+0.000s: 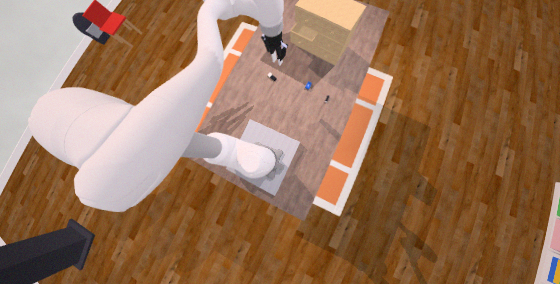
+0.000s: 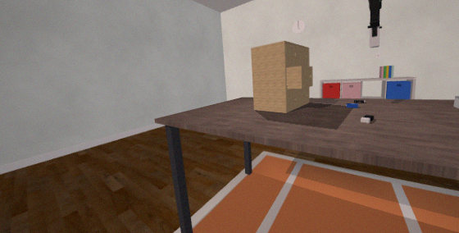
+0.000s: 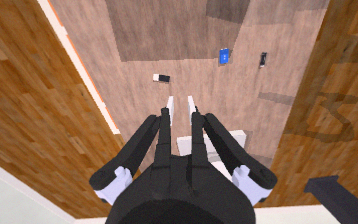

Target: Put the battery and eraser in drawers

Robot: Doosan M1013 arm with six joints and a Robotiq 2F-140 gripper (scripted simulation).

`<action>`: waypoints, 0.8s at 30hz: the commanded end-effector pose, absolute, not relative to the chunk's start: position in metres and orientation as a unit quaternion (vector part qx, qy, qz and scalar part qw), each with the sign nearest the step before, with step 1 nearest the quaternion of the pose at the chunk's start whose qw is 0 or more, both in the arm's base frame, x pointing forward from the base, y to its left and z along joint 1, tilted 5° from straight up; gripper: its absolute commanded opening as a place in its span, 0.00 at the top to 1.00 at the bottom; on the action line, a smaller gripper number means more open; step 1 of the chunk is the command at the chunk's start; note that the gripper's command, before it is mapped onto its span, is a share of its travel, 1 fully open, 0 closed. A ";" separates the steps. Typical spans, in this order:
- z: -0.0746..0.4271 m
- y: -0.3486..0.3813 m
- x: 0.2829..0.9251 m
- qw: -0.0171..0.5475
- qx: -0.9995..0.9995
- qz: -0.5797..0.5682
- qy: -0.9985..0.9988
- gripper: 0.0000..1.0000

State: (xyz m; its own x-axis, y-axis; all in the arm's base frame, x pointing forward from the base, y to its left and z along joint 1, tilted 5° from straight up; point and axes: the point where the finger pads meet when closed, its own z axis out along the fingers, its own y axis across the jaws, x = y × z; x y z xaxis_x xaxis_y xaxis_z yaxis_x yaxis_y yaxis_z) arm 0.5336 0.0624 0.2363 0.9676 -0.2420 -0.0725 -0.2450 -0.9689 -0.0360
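Note:
The small wooden chest (image 1: 327,18) stands at the far end of the table; it also shows in the side view (image 2: 283,76). Its left middle-row drawer (image 2: 300,77) is pulled partly out, and the others look pushed in. A small white and black block (image 1: 271,75), which looks like the eraser, lies in front of the chest. A small blue block (image 1: 308,85), which looks like the battery, lies to its right. My gripper (image 1: 278,59) hangs high above the table, pointing down near the white block (image 3: 161,78). Its fingers are nearly shut with nothing between them.
A thin black object (image 1: 326,99) lies right of the blue block (image 3: 224,55). The arm's grey base plate (image 1: 270,155) is at the near end of the table. The left table edge (image 3: 87,85) is close to the gripper. A low shelf (image 2: 366,89) stands by the back wall.

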 end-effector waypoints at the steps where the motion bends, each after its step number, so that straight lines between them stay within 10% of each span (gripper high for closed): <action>1: 0.236 0.062 0.534 0.022 -0.992 0.034 0.123 0.80; 24: 0.042 -0.109 0.559 0.025 -0.998 0.032 0.054 0.74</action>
State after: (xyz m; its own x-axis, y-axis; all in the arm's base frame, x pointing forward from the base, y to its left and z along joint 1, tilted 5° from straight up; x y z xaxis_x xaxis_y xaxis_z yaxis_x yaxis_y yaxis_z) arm 0.5589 -0.1081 0.0427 0.9922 -0.1051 -0.0671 -0.1083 -0.9931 -0.0451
